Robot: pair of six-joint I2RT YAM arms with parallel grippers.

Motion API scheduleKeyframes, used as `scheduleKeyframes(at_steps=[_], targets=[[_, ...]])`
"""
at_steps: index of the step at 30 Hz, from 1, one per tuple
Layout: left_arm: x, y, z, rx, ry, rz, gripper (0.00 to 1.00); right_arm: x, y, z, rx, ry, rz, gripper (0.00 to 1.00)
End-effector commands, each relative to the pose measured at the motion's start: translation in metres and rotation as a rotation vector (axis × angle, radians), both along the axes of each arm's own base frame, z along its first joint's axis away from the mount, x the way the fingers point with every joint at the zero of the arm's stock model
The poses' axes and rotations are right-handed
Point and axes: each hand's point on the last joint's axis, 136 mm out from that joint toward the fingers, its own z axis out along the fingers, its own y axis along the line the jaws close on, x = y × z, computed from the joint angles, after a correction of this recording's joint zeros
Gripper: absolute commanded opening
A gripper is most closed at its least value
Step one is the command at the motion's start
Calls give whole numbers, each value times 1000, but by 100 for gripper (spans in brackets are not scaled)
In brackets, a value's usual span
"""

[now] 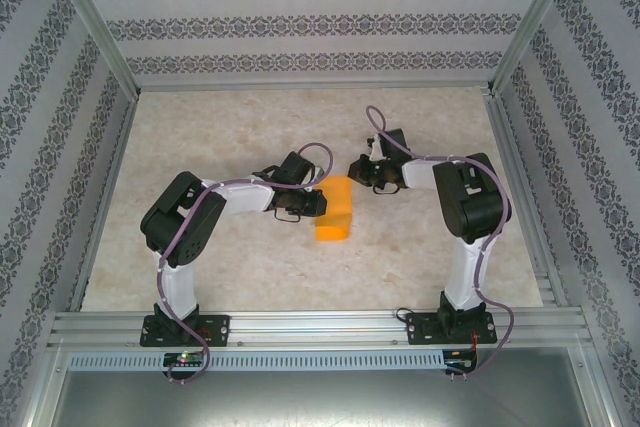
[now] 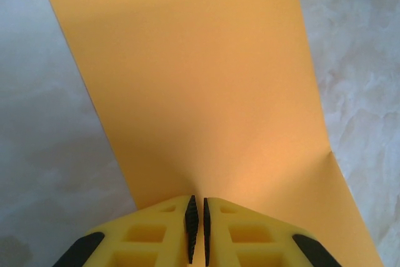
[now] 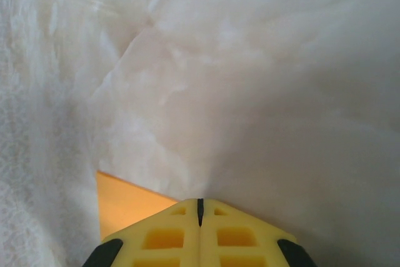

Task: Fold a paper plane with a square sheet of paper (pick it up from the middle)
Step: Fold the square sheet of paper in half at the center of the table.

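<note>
The square sheet of paper (image 1: 336, 209) is bright orange and shows from above as a narrow upright strip in the middle of the table, bowed rather than flat. My left gripper (image 1: 311, 204) sits at its left edge. In the left wrist view the paper (image 2: 200, 79) spreads away from the fingertips, and the left gripper (image 2: 198, 199) is partly shut on its near edge with a small gap. My right gripper (image 1: 353, 169) is just beyond the strip's top right corner. It is shut (image 3: 200, 202) with nothing between its fingers, and an orange paper corner (image 3: 125, 201) lies beside it on the left.
The marble-patterned tabletop (image 1: 230, 267) spreads all around the paper. Aluminium rails (image 1: 320, 322) frame the near edge and the sides, and patterned walls (image 1: 300, 27) close in the back and sides.
</note>
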Motion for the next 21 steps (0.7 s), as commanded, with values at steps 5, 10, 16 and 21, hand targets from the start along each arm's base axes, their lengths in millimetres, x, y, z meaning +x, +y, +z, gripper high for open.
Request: scheduleKeyframes(at_steps=[5, 10, 16, 21], targets=[[-50, 48, -54, 226, 203, 5, 18, 14, -19, 23, -29, -76, -36, 0], [-50, 48, -55, 226, 202, 5, 18, -14, -2, 44, 38, -72, 7, 0], [-51, 47, -57, 221, 208, 0, 18, -63, 28, 35, 110, 41, 94, 0], [-51, 45, -58, 212, 214, -3, 17, -86, 41, 26, 103, 89, 162, 0]])
